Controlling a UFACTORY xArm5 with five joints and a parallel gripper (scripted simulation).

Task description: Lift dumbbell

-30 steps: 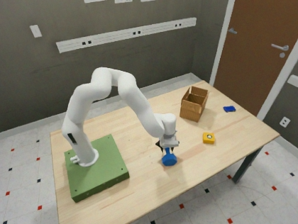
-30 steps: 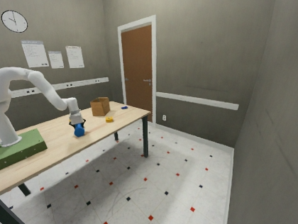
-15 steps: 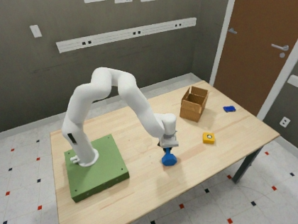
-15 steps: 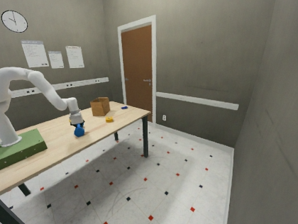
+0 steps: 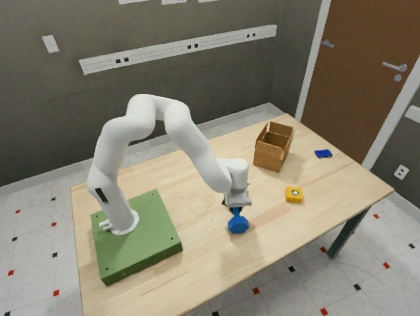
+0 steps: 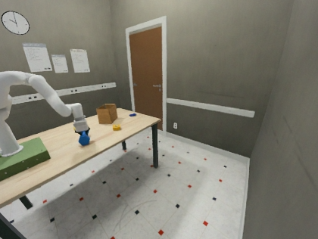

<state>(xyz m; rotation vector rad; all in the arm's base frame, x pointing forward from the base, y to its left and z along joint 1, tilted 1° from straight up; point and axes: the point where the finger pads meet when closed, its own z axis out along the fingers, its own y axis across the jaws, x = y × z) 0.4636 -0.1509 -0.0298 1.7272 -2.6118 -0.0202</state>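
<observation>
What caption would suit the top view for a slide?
White robot arm's gripper closes its fingers on a blue dumbbell low over the wooden table.
</observation>
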